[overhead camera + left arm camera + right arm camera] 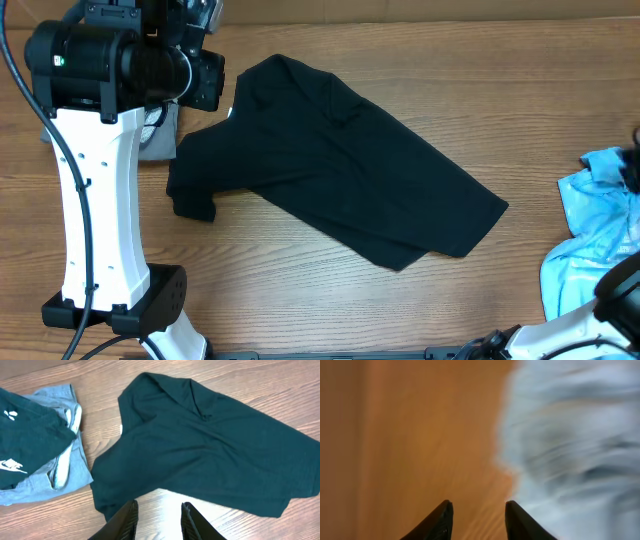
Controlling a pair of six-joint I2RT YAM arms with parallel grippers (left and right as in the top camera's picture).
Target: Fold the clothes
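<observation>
Four garments share one wooden table (300, 290).
One large black T-shirt (340, 165), one smaller black garment with a white logo (25, 435), one grey piece (65, 467) and one light blue cloth (595, 235); two grippers, the left gripper (159, 520) and right gripper (477, 520), with two fingers each.

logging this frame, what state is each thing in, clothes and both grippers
T-shirt: spread out, rumpled, not neatly folded, ungripped
left gripper: open, empty
right gripper: open, empty, view blurred
swoosh garment: stacked on the grey garment
grey garment: folded, under the swoosh garment
blue cloth: bunched up
</observation>
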